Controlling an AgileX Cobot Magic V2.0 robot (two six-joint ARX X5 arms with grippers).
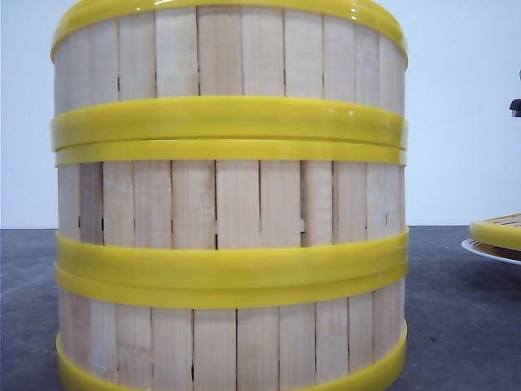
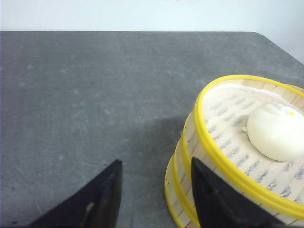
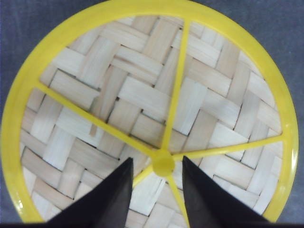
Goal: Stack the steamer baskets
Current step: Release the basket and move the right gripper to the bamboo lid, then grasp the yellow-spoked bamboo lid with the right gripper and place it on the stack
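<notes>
A stack of three steamer baskets (image 1: 228,204) stands right in front of the front camera and fills most of that view. In the left wrist view the top basket of the stack (image 2: 223,156) holds a white bun (image 2: 278,130) on a lined cloth. My left gripper (image 2: 156,161) is open beside the stack, one finger (image 2: 216,199) in front of its wall and the other over bare table. My right gripper (image 3: 156,159) is open just above a round woven lid (image 3: 118,95) with a yellow rim, its fingertips on either side of the lid's yellow centre knob (image 3: 163,164).
The table (image 2: 85,95) is dark grey, with a cut corner far off in the left wrist view. At the front view's right edge the yellow-rimmed lid (image 1: 498,230) lies on a white plate (image 1: 482,249), with a dark bit of arm (image 1: 515,106) above it.
</notes>
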